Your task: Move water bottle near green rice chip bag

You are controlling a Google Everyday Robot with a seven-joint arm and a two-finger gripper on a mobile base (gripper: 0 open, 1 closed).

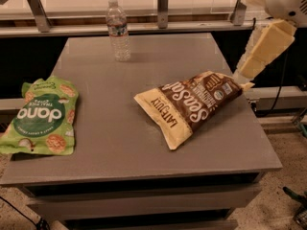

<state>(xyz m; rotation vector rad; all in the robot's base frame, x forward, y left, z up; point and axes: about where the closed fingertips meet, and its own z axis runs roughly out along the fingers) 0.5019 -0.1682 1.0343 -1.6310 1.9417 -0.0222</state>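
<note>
Gripper [247, 69]: upper right of frame, at the lower end of the cream-coloured arm [268, 42], which slants down from the top right corner. It hangs beyond the right edge of the table [105, 133], holding nothing. Whether it is open or closed: cannot tell from this view.

Nearest item: cream-and-brown chip bag [192, 104], lying flat and diagonal on the right half of the table. Its upper right corner reaches the table edge just beside the gripper tip; contact cannot be confirmed. Its cream end points to lower centre of frame.

Water bottle [118, 30]: upright, white cap on, at the back edge of the table, upper centre-left of frame. Well apart from the gripper and from both bags.

Green rice chip bag [42, 116]: flat on the left edge of the table, mid-left of frame, lettering upside down to the camera. Its lower left corner overhangs the table edge slightly. Well apart from the bottle, with bare grey tabletop between them.

Behind the table: a pale ledge with metal uprights [163, 4] along the top of frame. Speckled floor [283, 214] at lower right.
</note>
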